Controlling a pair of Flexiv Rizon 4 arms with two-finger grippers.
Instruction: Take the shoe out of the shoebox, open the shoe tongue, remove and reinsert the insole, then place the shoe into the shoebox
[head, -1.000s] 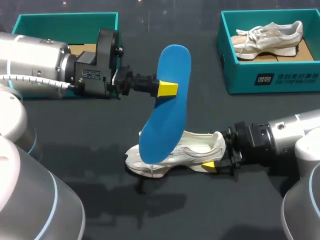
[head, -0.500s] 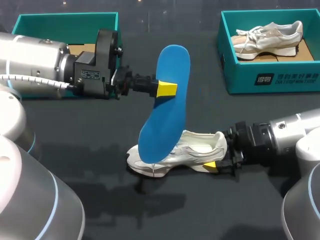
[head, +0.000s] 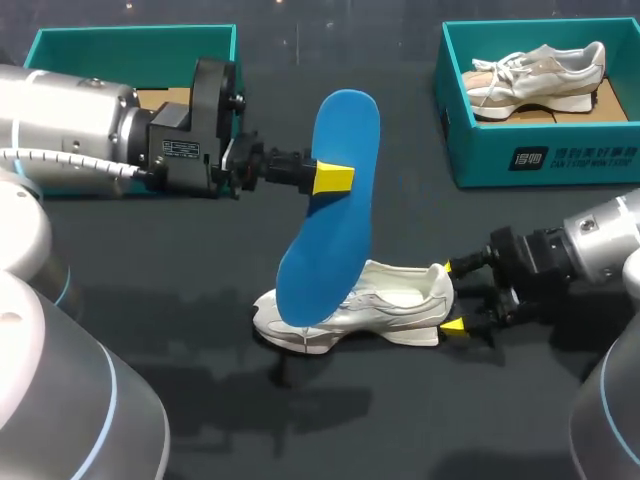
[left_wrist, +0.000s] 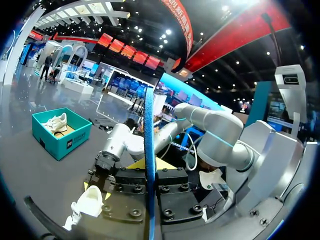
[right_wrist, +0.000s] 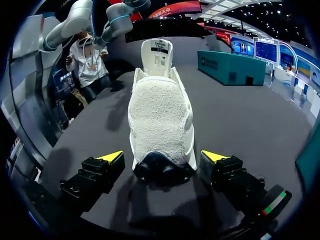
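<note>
Right gripper (head: 457, 296) has backed off the shoe (head: 390, 300), jaws wide; left gripper (head: 330, 178) clamps the insole (head: 335, 230): feed it toe-first.

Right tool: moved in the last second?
Yes. The right tool has pulled back from the white shoe's heel, toward the view's right, and now stands open; the shoe stayed put.

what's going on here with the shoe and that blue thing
The left gripper is shut on a blue insole, holding it upright over a white sneaker that sits on the black table. The right gripper is open just behind the sneaker's heel, with a finger on either side and neither touching it. So the insole is out and not yet back in. A teal shoebox on the right holds another sneaker; a second teal shoebox sits behind the left arm.
</note>
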